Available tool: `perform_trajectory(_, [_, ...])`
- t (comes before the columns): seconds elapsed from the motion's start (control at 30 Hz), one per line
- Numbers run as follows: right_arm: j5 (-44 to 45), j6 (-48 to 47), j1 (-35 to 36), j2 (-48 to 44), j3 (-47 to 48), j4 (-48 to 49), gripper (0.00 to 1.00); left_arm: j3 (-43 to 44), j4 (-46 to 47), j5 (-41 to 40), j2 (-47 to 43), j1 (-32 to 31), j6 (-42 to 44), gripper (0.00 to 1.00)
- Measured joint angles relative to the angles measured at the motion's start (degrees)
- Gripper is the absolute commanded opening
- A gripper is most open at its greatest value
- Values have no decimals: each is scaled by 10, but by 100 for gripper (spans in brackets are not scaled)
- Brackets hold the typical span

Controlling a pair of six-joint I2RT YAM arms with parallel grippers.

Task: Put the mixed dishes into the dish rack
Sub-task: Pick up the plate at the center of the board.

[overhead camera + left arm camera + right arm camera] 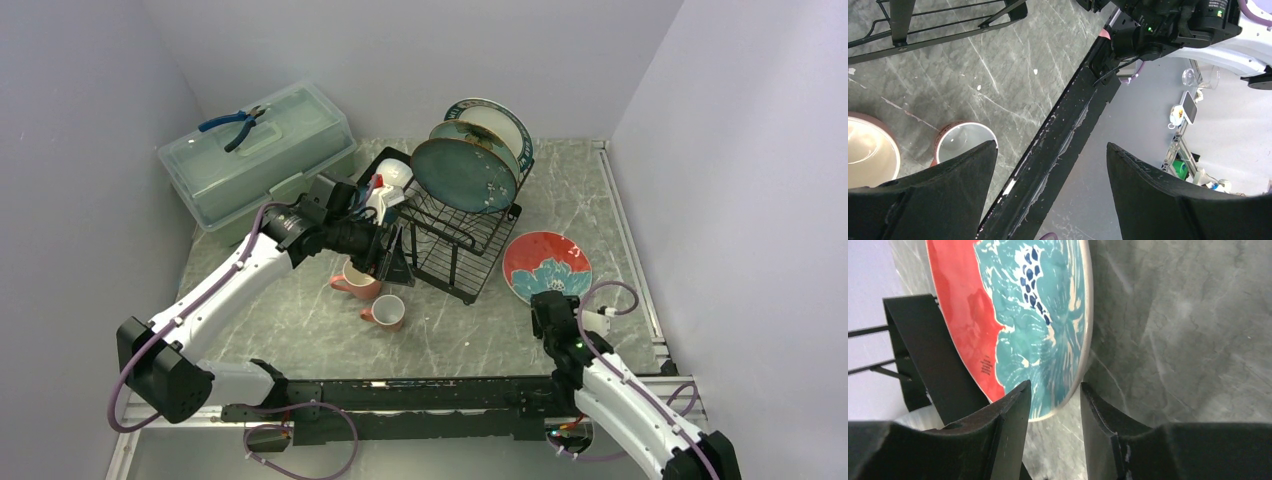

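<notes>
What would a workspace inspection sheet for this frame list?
Surface: grey marbled table, scratched, white flecks.
Job's things: three plates upright in the dish rack; red floral plate flat on the table; two pink mugs upright beside the rack.
Clutter: lidded box with blue pliers on top.
Grippers: left gripper wide open, empty; right gripper jaws apart at the red plate's rim.
Cables: purple cables along both arms.
Surroundings: plain walls.
</notes>
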Motion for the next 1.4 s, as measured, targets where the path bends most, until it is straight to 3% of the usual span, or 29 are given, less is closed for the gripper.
perform_trajectory(0.23, [25, 15, -3, 61, -8, 61, 44, 0, -3, -4, 0, 0, 4, 86])
perform_trajectory(0.37, [35, 24, -11, 83, -9, 86, 37, 0, -9, -4, 0, 0, 4, 86])
perform_trajectory(0.47, [37, 31, -18, 91, -16, 99, 24, 0, -10, -4, 0, 0, 4, 86])
perform_trajectory(0.57, [41, 39, -24, 95, -26, 111, 0, 0, -10, -4, 1, 0, 4, 86])
perform_trajectory(0.9, [56, 60, -39, 70, -43, 158, 0, 1, -17, -5, 5, 0, 5, 86])
perform_trajectory(1.07, [69, 10, -41, -20, -26, 106, 0, 10, -25, -9, 7, 0, 8, 86])
perform_trajectory(1.23, [86, -47, -40, -113, 16, -51, 0, 18, -26, -11, 7, 0, 8, 86])
perform_trajectory(1.4, [111, -87, -41, -136, 63, -181, 0, 19, -26, -14, 7, 0, 8, 86])
